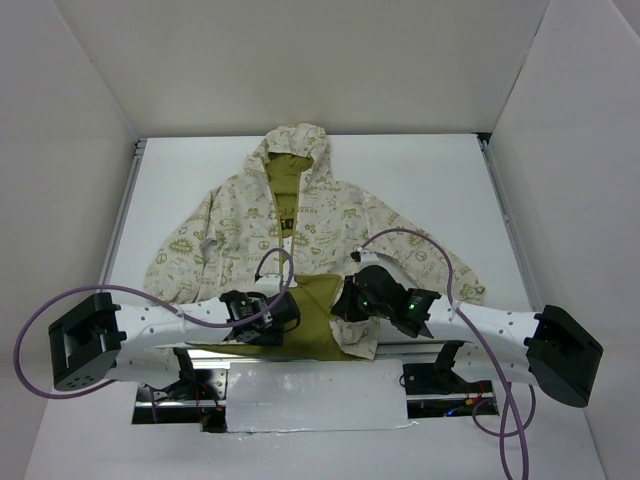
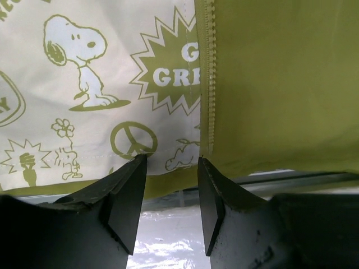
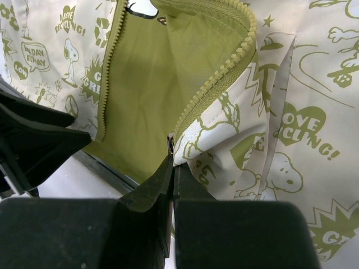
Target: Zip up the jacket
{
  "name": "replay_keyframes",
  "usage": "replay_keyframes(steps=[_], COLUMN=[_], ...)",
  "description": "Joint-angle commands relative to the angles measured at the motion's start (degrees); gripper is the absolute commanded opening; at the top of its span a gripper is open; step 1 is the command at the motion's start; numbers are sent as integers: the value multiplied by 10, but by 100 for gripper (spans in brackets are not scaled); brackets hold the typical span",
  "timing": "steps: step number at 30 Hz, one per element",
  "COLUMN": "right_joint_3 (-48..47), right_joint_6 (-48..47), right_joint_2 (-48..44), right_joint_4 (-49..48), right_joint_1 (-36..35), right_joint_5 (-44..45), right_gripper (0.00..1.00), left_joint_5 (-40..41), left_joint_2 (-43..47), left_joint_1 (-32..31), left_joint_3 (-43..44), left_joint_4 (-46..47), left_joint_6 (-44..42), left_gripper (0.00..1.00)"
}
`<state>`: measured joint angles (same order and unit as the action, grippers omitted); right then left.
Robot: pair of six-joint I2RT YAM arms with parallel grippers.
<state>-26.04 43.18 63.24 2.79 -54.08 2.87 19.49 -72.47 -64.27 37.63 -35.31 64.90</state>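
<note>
The cream jacket (image 1: pixel 330 215) with olive doodle prints lies flat on the white table, hood at the far side, its front open at the bottom and the olive lining (image 1: pixel 315 320) showing. My left gripper (image 2: pixel 172 162) is open just short of the bottom hem, beside the left zipper edge (image 2: pixel 208 84), with nothing between its fingers. In the top view it sits left of the hem's middle (image 1: pixel 290 312). My right gripper (image 3: pixel 172 162) is shut on the bottom corner of the jacket's right panel, at the lower end of its zipper teeth (image 3: pixel 219 73); a small metal piece (image 3: pixel 170 140) shows just above the fingertips.
A shiny silver strip (image 1: pixel 315 395) lies along the table's near edge under the hem. White walls enclose the table on three sides. Purple cables (image 1: pixel 420 240) loop above both arms. The jacket's sleeves (image 1: pixel 175 265) spread to both sides.
</note>
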Motion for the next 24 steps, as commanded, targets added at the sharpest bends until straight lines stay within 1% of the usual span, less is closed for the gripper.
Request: replay_keyframes(steps=[1, 8, 14, 15, 17, 19, 20, 23, 24], right_joint_3=[-13, -5, -2, -1, 0, 1, 2, 2, 2], right_joint_6=[-5, -4, -3, -2, -1, -1, -1, -1, -2], right_joint_2=[-6, -14, -16, -17, -20, -22, -23, -26, -25], right_joint_4=[-22, -26, -26, -26, -26, -26, -26, -25, -25], right_joint_1=[4, 5, 4, 4, 4, 4, 5, 4, 4], right_joint_5=[-2, -8, -9, -9, -9, -9, -9, -9, -9], right_gripper=[0, 0, 0, 0, 0, 0, 0, 0, 0], left_joint_5=[16, 14, 6, 5, 6, 7, 7, 4, 3], left_joint_2=[-23, -55, -76, -80, -86, -92, -94, -88, -80], left_joint_1=[-2, -1, -1, -2, -1, -2, -2, -1, -1], left_joint_3=[11, 5, -7, -11, -13, -19, -21, -31, -32], left_joint_4=[18, 38, 52, 52, 52, 49, 49, 53, 54], left_joint_6=[7, 8, 12, 14, 17, 19, 20, 22, 19], left_gripper=[54, 54, 56, 52, 50, 41, 40, 30, 30])
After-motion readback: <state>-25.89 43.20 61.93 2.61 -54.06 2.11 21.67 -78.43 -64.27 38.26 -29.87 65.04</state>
